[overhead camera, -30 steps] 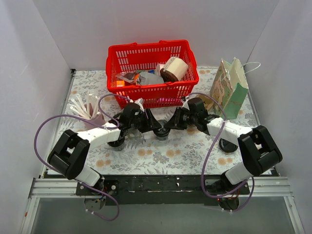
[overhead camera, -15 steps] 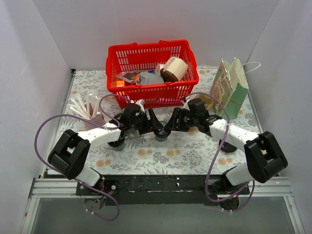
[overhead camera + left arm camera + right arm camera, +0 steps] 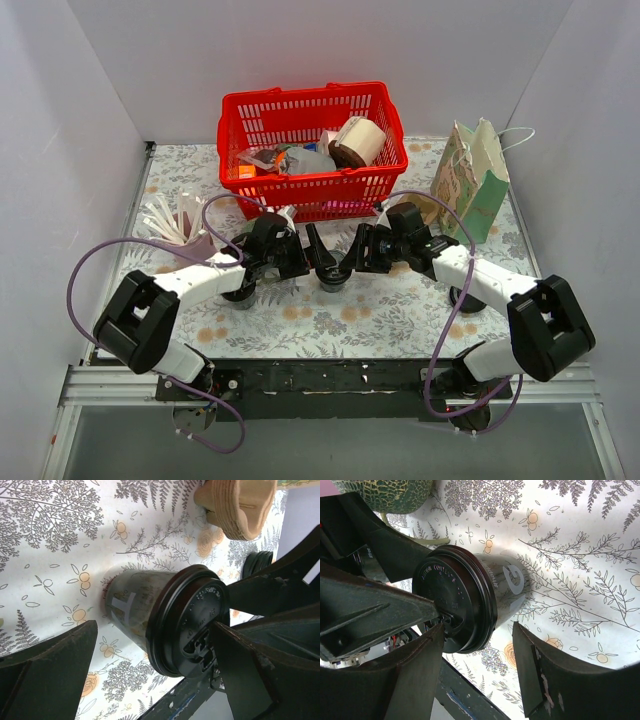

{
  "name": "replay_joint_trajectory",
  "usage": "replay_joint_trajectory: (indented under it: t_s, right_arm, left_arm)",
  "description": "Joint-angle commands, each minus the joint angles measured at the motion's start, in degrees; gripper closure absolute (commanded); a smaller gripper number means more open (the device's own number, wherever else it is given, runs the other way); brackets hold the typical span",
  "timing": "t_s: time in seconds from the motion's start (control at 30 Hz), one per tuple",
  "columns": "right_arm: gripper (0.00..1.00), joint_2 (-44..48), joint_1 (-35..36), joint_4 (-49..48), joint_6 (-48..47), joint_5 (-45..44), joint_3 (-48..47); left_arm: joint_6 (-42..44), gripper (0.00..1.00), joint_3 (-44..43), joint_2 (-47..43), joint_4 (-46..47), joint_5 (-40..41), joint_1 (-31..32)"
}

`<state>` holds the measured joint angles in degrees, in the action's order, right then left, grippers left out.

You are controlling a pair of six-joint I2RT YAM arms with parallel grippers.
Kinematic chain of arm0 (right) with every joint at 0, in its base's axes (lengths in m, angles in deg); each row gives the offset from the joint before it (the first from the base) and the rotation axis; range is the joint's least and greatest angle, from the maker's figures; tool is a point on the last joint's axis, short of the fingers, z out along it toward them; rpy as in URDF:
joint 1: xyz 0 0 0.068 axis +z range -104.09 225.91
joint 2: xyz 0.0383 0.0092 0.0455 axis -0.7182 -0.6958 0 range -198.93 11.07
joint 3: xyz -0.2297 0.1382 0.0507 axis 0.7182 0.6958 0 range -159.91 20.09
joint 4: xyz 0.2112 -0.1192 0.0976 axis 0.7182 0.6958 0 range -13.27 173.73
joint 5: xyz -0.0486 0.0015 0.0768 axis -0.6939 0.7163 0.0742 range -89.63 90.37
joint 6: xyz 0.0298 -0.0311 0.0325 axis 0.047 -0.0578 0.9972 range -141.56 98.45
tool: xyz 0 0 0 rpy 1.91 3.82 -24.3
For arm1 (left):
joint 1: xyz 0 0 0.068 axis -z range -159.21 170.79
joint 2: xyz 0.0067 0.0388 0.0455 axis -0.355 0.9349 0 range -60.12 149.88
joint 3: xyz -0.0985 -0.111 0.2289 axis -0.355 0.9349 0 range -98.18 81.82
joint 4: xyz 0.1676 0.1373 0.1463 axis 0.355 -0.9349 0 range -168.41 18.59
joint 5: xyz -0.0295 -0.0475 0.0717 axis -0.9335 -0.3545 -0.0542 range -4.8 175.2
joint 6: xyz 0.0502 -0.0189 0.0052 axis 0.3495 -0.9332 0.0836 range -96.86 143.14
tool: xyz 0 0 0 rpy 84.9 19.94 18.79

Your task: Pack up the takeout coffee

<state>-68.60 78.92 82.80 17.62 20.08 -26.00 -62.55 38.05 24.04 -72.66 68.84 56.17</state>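
Centrally, the lidded coffee cup [image 3: 150, 617] stands upright on the floral counter [image 3: 330, 322], flanked equally closely by the wide-open left end effector [image 3: 155, 629] and the partly open right end effector [image 3: 477, 630].

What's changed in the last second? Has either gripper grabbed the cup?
The right arm swung its elbow outward, to the right; the right gripper barely shifted. Nothing was taken hold of: it and the left gripper sit open on either side of the cup. Cup, basket and bag stayed put.
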Motion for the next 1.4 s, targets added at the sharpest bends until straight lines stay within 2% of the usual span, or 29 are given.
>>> replay_joint_trajectory:
  t_s: [0.0,0.23,0.33,0.67,0.9,1.2,1.3,1.37]
  right_arm:
    - [0.35,-0.4,0.1,-1.7,0.4,1.8,-2.0]
    - [0.38,-1.5,0.1,-4.3,2.5,1.7,-1.3]
    - [0.43,-1.9,0.2,-4.1,3.6,1.2,-1.5]
    - [0.61,-3.1,0.1,-1.8,6.6,-0.7,-3.4]
    - [0.65,-4.1,0.6,-5.3,9.9,-3.0,-2.8]
    - [0.67,-11.5,2.5,-4.3,10.8,-7.0,-11.2]
    - [0.65,-13.4,3.3,-4.2,12.1,-8.2,-13.9]
    - [0.61,-14.0,3.8,-3.3,12.5,-9.3,-15.2]
  left_arm:
    - [0.0,0.02,-0.1,-3.7,0.2,-2.4,0.1]
    - [-0.9,0.07,0.2,-2.9,0.9,-3.2,0.2]
    - [-0.6,0.02,0.0,-3.4,1.0,-3.2,0.2]
    - [0.1,0.02,2.2,-10.6,5.3,-3.8,0.1]
    - [-0.3,0.02,3.1,-17.7,2.1,0.6,0.2]
    - [-0.3,0.02,2.9,-23.8,-6.8,10.3,0.1]
    - [-0.7,0.02,2.9,-25.1,-8.1,11.7,0.1]
    - [-0.8,0.02,2.5,-25.5,-9.8,12.5,0.1]
